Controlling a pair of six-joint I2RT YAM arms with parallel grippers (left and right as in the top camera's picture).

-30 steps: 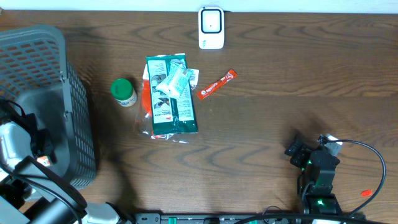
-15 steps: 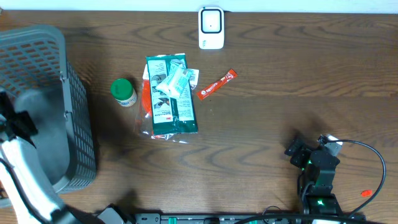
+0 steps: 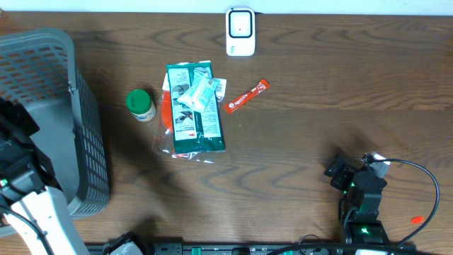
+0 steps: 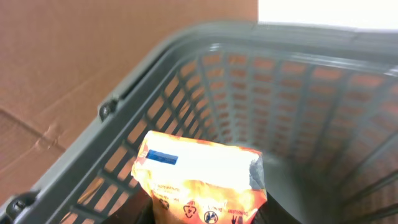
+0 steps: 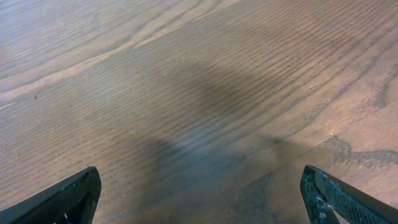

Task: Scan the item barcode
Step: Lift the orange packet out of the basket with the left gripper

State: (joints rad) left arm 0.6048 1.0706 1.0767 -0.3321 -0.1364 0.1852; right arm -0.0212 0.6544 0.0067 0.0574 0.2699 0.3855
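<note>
Register, across the last second of overhead views, a reposition of the left arm point(image 3: 42, 212) at the grey basket point(image 3: 85, 142), with the white link now lower toward the near edge and the wrist carried over the basket's open top. Register no change elsewhere: green pouch point(image 3: 195, 106), green-lidded jar point(image 3: 140, 104) and red sachet point(image 3: 248, 95) in the same places mid-table, right arm point(image 3: 364, 191) parked as before. Confirm the left gripper point(image 4: 205, 218) clamped on an orange packet point(image 4: 199, 180), with no change in grip. In the wrist view, see the packet upright between the dark fingers, over the basket's interior and apart from its mesh walls. Confirm the right gripper point(image 5: 199, 186) spread fully wide over bare table point(image 5: 186, 74), holding nothing. Locate the white scanner point(image 3: 240, 32) at the far edge, well apart from the packet. Treat the scan as not in progress here. Cannot tell from these views whether lift-out or drop-off. For a scan, carry the packet across the table and turn its printed code toward the scanner window.
</note>
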